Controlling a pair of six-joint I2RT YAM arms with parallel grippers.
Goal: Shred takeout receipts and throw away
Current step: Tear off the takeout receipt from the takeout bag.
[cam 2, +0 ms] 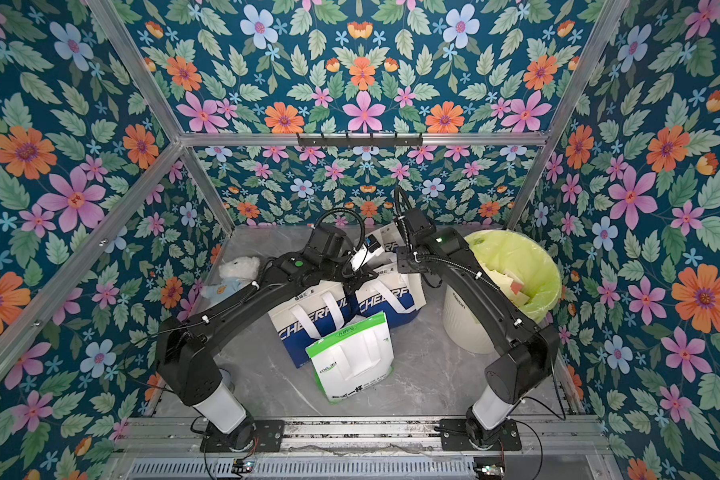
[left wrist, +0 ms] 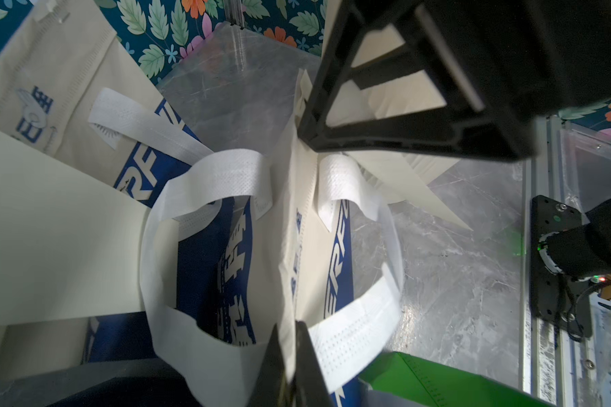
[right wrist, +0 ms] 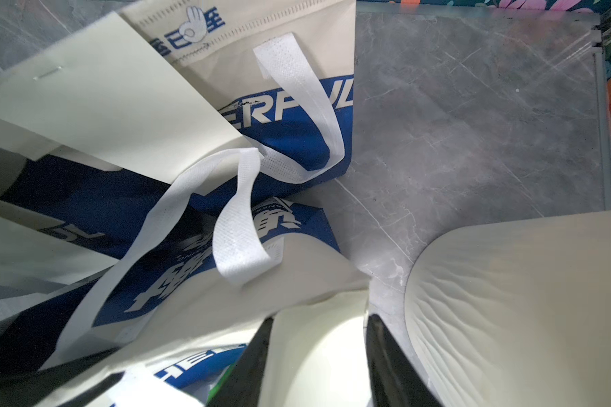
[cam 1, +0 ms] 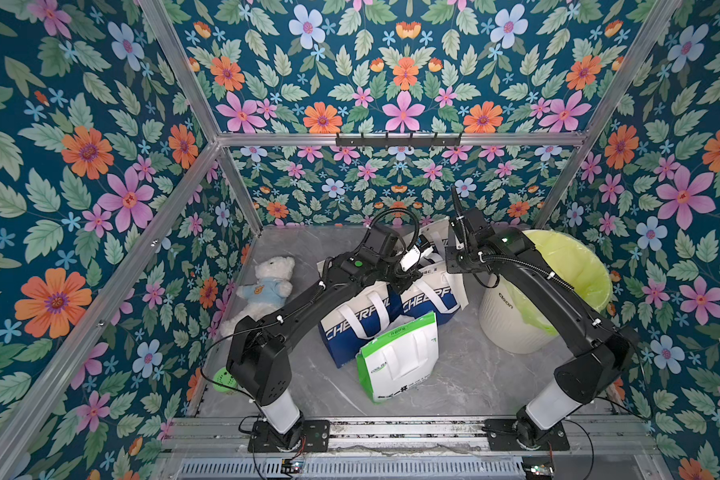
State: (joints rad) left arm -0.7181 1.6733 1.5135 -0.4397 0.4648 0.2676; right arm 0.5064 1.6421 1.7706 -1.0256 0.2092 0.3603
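Lined bin (cam 2: pixel 466 328) holds paper scraps (cam 2: pixel 504 283); left hand (left wrist: pixel 290 352) clenched on blue bag (left wrist: pixel 307 246) rim, right hand (right wrist: pixel 320 322) spread open

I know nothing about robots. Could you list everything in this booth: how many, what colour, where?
teddy bear: one, white with light blue top, by the left wall.
white-and-blue bags: at least two, mid-table.
white-and-green bag: one, in front of them.
receipts: white sheets among the bags, count unclear.
bin: one, white, yellow-green liner, right side, paper scraps inside.
small round thing: one, green, front left corner.
hook rail: one, black, back frame.
table: grey marble.
arms: two, black, front rail.
left end effector: shut on a white-and-blue bag's rim.
right end effector: open, either side of a receipt.
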